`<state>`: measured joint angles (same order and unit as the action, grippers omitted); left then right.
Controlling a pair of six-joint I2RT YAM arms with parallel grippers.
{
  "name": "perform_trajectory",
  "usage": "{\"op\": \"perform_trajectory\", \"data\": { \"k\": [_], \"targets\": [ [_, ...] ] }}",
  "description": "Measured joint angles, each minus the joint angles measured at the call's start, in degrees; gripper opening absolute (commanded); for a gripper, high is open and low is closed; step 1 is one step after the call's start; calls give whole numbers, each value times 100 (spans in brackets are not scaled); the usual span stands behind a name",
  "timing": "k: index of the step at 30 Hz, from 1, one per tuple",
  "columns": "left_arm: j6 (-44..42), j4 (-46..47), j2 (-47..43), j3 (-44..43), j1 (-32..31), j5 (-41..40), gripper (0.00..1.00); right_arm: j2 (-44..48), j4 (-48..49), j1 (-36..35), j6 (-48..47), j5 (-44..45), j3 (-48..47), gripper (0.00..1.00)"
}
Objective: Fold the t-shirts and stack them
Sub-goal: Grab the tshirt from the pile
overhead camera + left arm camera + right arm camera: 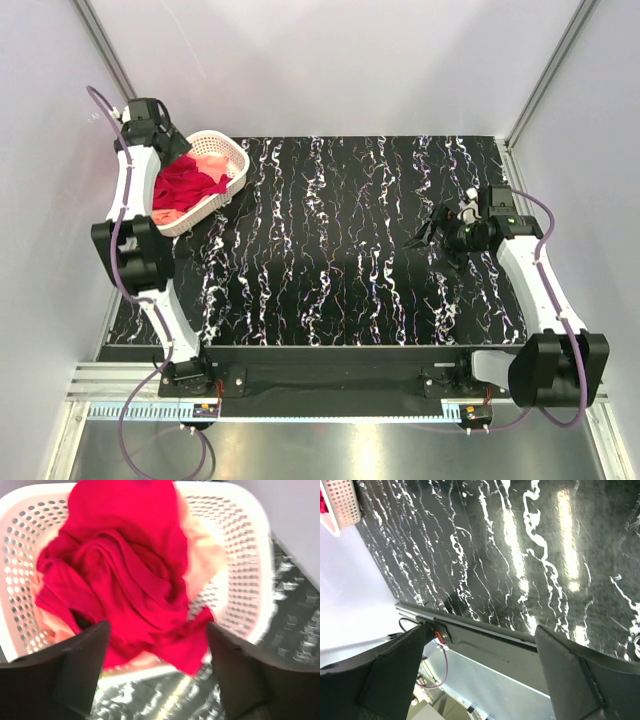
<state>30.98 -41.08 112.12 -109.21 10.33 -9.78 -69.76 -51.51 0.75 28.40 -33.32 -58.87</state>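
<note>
My left gripper (156,635), spread wide, hovers over crumpled red t-shirt (125,580); its long axis spans basket (245,540) rim to rim, atop pink t-shirt (205,555). My right gripper (480,640) likewise spread.

White basket (237,180) on black marbled table (350,270)

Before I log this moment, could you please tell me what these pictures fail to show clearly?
- Pink t-shirt: mostly buried under the red t-shirt, top and left wrist views.
- Basket: left rim hidden by the left arm in the top view; cut to a corner in the right wrist view.
- Left tool: top view, its fingers are lost against its dark wrist.
</note>
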Motion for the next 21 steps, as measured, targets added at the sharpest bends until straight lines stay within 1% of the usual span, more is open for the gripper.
{"op": "perform_trajectory", "data": {
  "k": [1, 2, 4, 7, 9, 11, 12, 13, 14, 16, 19, 20, 21],
  "targets": [
    [-74, -107, 229, -203, 37, -9, 76, -72, 57, 0, -15, -52, -4, 89],
    [-114, -166, 393, -317, 61, -17, 74, -131, 103, 0, -35, -76, -13, 87],
    [-146, -339, 667, -407, 74, -39, 73, -376, 94, 0, -116, -101, -170, 82],
    [-162, -590, 813, -354, 59, -44, 74, -715, 168, 0, -173, -136, -402, 82],
    [-144, -732, 817, -334, 50, -48, 77, -787, 245, 0, -186, -129, -452, 83],
    [-92, -793, 850, -358, 42, -55, 76, -789, 256, 0, -208, -120, -492, 82],
    [-70, -822, 901, -402, 42, -50, 73, -791, 260, 0, -214, -109, -522, 82],
    [-44, -870, 1001, -501, 46, -37, 60, -791, 269, 0, -223, -101, -542, 82],
    [-2, -920, 1165, -651, 57, -11, 55, -791, 273, 0, -229, -79, -564, 81],
    [7, -901, 1497, -973, 81, 70, 53, -798, 280, 0, -243, -61, -575, 80],
    [33, -828, 1891, -1215, 111, 219, 44, -800, 258, 0, -247, -31, -573, 78],
    [44, -800, 1961, -1235, 122, 271, 26, -789, 258, 0, -245, -20, -573, 78],
    [79, -754, 2009, -1235, 131, 334, 4, -769, 262, 0, -245, -11, -560, 77]
  ]
}}
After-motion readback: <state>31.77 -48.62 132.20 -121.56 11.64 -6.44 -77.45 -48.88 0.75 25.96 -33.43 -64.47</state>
